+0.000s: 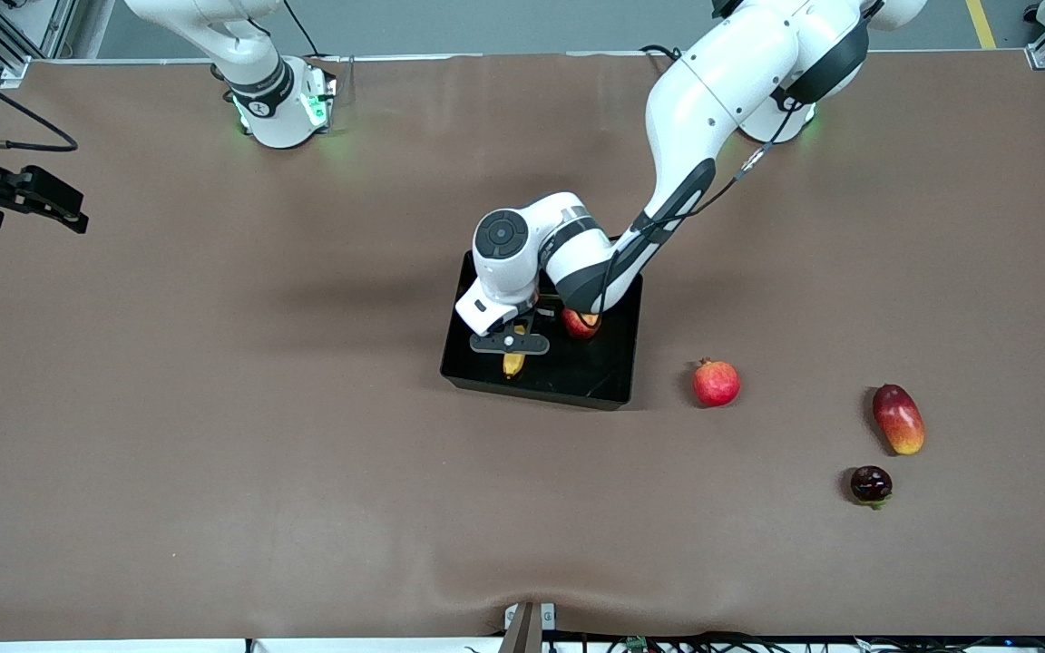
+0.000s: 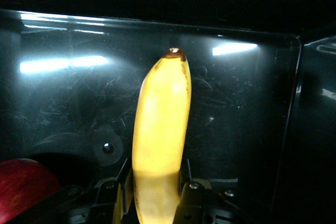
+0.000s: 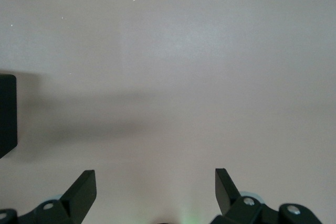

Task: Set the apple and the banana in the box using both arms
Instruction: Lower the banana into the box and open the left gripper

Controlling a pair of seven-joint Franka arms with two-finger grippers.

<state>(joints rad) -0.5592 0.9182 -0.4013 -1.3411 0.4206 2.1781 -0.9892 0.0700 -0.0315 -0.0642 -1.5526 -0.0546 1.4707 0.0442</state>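
Observation:
The black box [image 1: 597,388] sits mid-table, and the red apple [image 1: 580,324] lies in it by the wall toward the left arm's end. My left gripper [image 1: 512,349] is down inside the box, shut on the yellow banana [image 1: 513,365]. In the left wrist view the banana [image 2: 160,129] sticks out between the fingers [image 2: 188,174] over the glossy box floor [image 2: 247,114], with the apple [image 2: 23,187] beside it. I cannot tell whether the banana touches the floor. My right gripper [image 1: 78,210] waits open over bare table at the right arm's end; its wrist view shows the gripper [image 3: 156,179] holding nothing.
A red pomegranate [image 1: 716,383] lies just outside the box toward the left arm's end. Farther that way are a red-yellow mango [image 1: 898,418] and a small dark fruit [image 1: 871,484]. A corner of the box [image 3: 6,114] shows in the right wrist view.

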